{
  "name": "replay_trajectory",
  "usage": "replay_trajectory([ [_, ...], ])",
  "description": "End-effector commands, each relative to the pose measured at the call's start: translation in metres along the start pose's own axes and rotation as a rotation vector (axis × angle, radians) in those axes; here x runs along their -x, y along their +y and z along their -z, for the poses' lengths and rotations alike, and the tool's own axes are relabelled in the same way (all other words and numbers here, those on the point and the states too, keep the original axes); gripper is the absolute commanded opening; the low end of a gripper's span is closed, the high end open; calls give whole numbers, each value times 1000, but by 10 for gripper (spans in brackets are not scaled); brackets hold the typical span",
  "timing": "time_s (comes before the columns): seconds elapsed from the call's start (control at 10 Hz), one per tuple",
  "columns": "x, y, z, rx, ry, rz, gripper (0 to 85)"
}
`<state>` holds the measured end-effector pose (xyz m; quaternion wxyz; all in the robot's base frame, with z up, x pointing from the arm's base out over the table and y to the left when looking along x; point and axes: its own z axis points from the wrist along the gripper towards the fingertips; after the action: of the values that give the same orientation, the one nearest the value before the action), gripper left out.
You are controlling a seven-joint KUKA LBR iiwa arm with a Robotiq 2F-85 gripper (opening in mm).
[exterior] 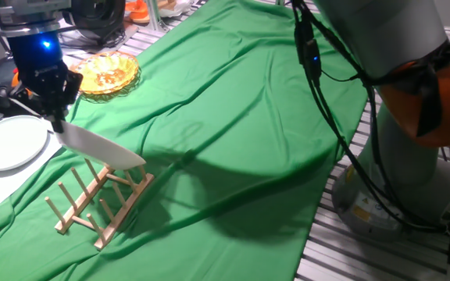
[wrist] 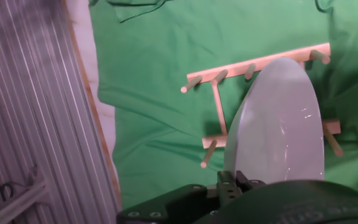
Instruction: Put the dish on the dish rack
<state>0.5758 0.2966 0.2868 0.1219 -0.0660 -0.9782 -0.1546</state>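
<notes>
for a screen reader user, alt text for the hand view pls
A white plate, held at its edge by the gripper, hangs tilted over a light wooden peg rack on a green cloth.

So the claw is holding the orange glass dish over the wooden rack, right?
Not quite. The fixed view shows the gripper holding the plain white plate over the wooden rack. The orange glass dish sits untouched further back on the green cloth.
</notes>
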Motion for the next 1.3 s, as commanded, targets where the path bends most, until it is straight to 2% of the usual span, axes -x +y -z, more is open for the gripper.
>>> replay_trajectory([
  [0.0,2,0,-1,3,13,-5,0],
  [0.3,8,-1,-5,11,52,-9,0],
  [0.5,10,-6,-7,8,54,1,0],
  [0.6,12,-11,-8,18,56,8,0],
  [0.7,15,-15,-11,42,67,9,0],
  [1.0,20,-19,-15,59,81,2,0],
  [1.2,25,-19,-18,77,111,-17,0],
])
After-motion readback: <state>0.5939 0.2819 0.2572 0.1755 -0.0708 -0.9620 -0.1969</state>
